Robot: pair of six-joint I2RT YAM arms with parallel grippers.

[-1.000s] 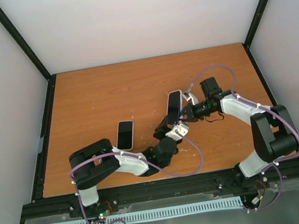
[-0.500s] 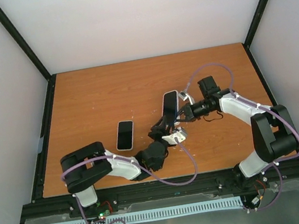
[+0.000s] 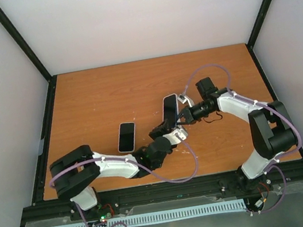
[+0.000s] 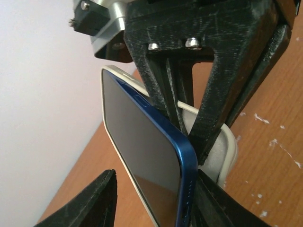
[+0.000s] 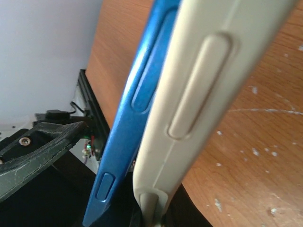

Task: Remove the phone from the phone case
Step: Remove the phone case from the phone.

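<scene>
Left wrist view: right jaws clench cream silicone phone case (image 4: 226, 152) upright as anchor; left jaws straddle blue-rimmed black phone (image 4: 142, 151), unclamped, apparently to peel it out.

Desk (image 3: 96, 93) middle blocked by the left arm (image 3: 116, 166) and right arm (image 3: 242, 105), flat phone (image 3: 126, 137) laid just left, back left open.

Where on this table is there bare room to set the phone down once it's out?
The far strip of the table along the back wall is bare, also the near patch beside the right arm. Crowded mid-table: the left claw and right claw meet at the held phone, with a second phone lying left of them.
</scene>
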